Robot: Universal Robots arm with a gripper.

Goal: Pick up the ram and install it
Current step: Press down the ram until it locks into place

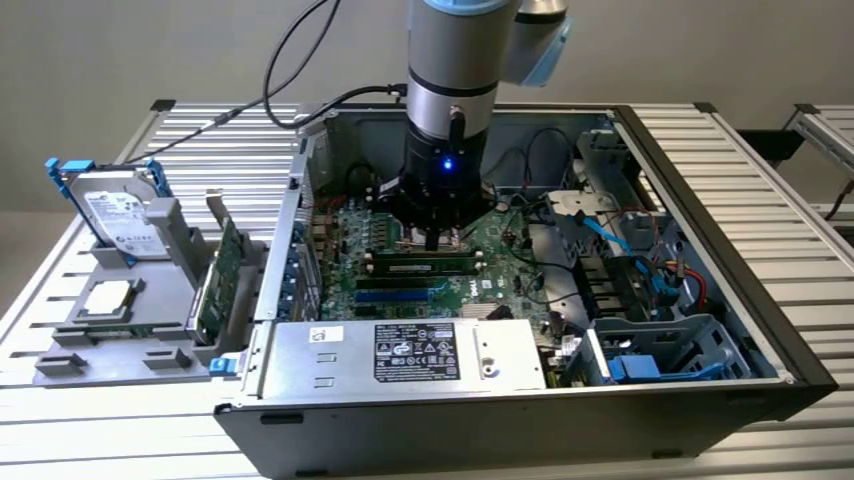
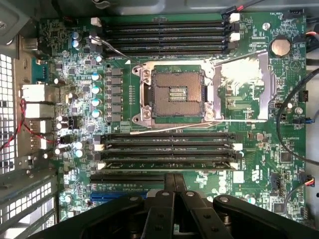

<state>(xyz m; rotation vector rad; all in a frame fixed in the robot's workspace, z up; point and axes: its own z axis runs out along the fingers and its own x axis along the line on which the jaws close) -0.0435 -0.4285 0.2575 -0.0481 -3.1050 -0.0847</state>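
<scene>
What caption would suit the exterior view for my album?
Robot arm's shut gripper hovers above the ram, which stands slotted into the motherboard.

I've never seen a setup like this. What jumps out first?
An open computer case lies on a slatted metal table, with the robot arm reaching straight down into it. Its gripper is shut, just above the green motherboard, where a ram sits in a slot near the empty processor socket.

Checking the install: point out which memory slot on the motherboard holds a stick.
The one by the shut gripper: the green ram stands in it; the other black slots look empty.
</scene>
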